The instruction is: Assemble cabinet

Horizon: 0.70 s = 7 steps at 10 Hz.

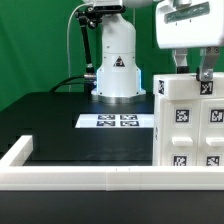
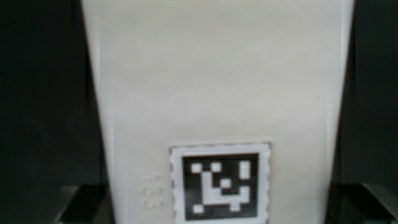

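The cabinet is a big white boxy block with several square black-and-white tags, standing at the exterior view's right on the black table. My gripper is right above it, with one dark finger on each side of its top edge. In the wrist view a tall white face of the cabinet with one tag fills the space between my fingers, and my gripper is shut on it. The cabinet's lower part is hidden behind the front rim.
The marker board lies flat in the middle of the table in front of the arm's white base. A long low white rim runs along the front and the left edge.
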Motion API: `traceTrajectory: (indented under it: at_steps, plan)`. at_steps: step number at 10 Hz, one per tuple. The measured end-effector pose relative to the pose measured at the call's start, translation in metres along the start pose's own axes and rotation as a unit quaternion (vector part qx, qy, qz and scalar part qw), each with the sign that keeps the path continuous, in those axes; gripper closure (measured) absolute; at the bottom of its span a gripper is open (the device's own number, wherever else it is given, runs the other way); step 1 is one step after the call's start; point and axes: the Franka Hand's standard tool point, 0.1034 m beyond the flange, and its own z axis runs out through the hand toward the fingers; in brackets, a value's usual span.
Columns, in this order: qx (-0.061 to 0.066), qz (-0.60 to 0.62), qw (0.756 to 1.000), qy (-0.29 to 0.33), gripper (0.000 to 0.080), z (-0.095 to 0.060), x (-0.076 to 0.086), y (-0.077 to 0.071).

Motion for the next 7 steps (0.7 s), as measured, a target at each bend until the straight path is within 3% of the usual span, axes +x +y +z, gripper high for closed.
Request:
traceTrajectory:
  at_steps: [4,7]
  plan:
    - [-0.001,0.120,0.993,-0.012,0.0239,-0.0002,-0.0009,0.0005]
    - [-0.002,0.240,0.971,-0.013,0.0238,-0.0020,0.0003,0.0045]
